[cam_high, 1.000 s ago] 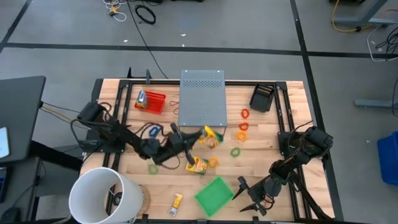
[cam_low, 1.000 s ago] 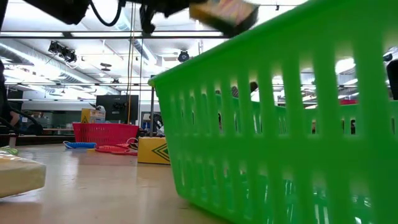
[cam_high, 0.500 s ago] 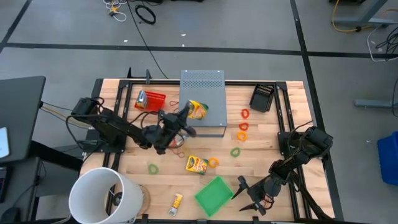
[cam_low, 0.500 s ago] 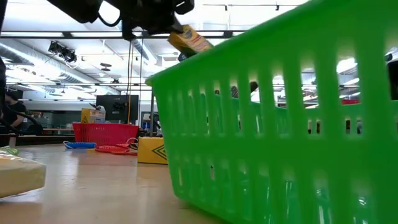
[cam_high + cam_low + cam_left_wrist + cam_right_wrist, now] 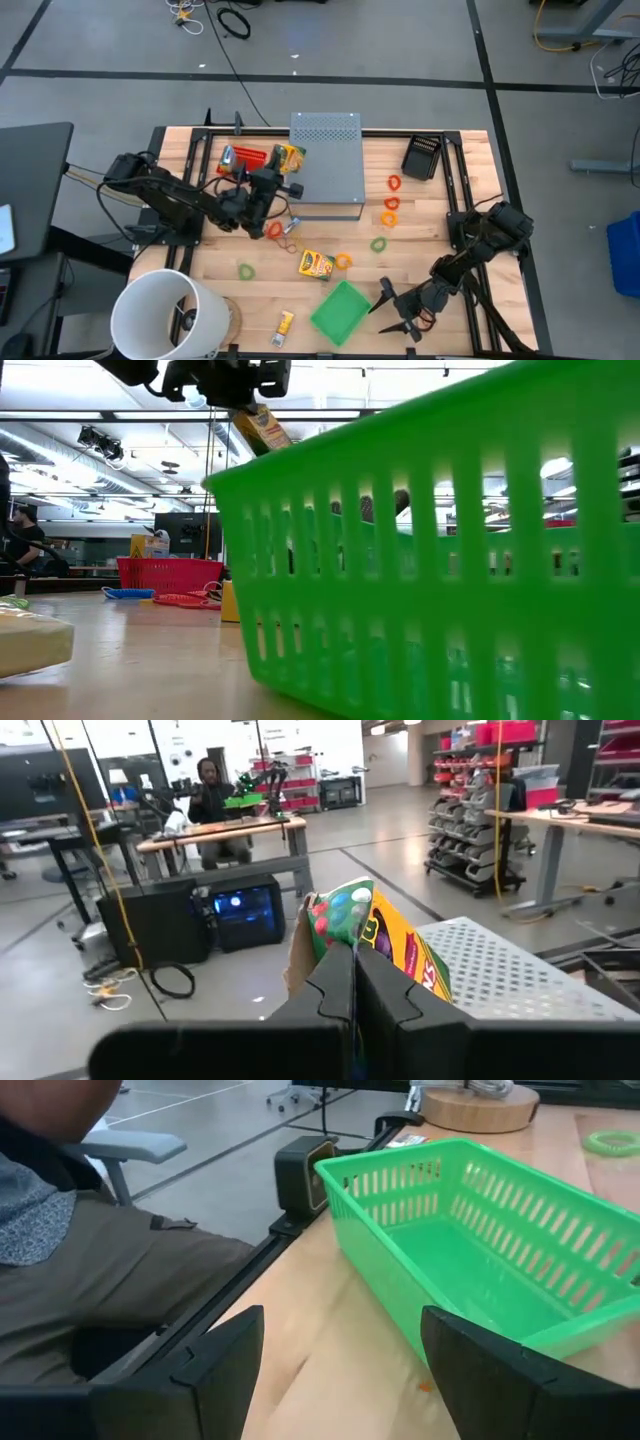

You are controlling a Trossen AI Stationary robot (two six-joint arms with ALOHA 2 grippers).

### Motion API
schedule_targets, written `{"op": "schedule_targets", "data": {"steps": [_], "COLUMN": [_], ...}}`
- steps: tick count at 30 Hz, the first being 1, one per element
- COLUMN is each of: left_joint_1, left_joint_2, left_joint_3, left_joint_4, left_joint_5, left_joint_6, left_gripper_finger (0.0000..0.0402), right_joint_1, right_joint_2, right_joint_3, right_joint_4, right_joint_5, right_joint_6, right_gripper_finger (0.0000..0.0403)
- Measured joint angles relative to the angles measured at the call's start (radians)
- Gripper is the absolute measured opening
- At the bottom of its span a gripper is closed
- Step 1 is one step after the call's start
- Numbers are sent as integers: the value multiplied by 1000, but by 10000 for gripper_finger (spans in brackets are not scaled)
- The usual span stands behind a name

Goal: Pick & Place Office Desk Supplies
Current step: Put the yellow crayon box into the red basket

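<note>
My left gripper [image 5: 280, 175] is shut on a yellow-green packet [image 5: 290, 158] [image 5: 375, 935], held high between the red basket [image 5: 245, 162] and the grey perforated box [image 5: 325, 160]; the low view shows the packet [image 5: 258, 428] up in the air. A second packet [image 5: 316, 264] lies flat mid-table. Orange rubber bands [image 5: 389, 203] and green rubber bands [image 5: 378, 243] lie scattered on the wood. My right gripper [image 5: 392, 308] [image 5: 340, 1370] stands open at the near right, just beside the green basket [image 5: 338, 312] [image 5: 470, 1250]. My left gripper pinches the packet's lower edge [image 5: 345, 948] between its two shut fingers, which lie about level. The packet stands up tilted beyond the fingertips, lifted clear of table and box. My right gripper has one finger [image 5: 500, 1370] right at the green basket's near corner; whether it touches I cannot tell.
A big white bucket [image 5: 165, 315] stands at the near left and a black tray [image 5: 422, 157] at the far right. A small yellow item [image 5: 285, 322] lies near the front edge. A seated person's leg [image 5: 110, 1270] shows beside the table's edge.
My left gripper has carried the packet from mid-table up and toward the far left, turning from pointing toward the right to pointing toward the far side; the packet now stands beside the red basket. The green basket has slid a little toward the table's left.
</note>
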Motion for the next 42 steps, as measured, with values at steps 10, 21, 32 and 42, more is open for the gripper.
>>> {"op": "schedule_targets", "data": {"steps": [10,21,32,42], "left_joint_1": [104,216,302,360], "left_joint_2": [-3,-2,-2,-2], "left_joint_3": [-3,-62,-71,-71], "left_joint_4": [-42,-74,-185,-467], "left_joint_5": [1,0,1,2], "left_joint_6": [47,57,141,65], "left_gripper_finger": [2,2,2,2], "right_joint_1": [-4,-3,-3,-3], "right_joint_2": [0,0,0,0], "right_joint_3": [0,-1,-1,-1], "right_joint_4": [0,-8,-8,-8], "right_joint_5": [-2,-2,-2,-2], "right_joint_6": [0,0,0,1], "right_gripper_finger": [279,279,279,279]}}
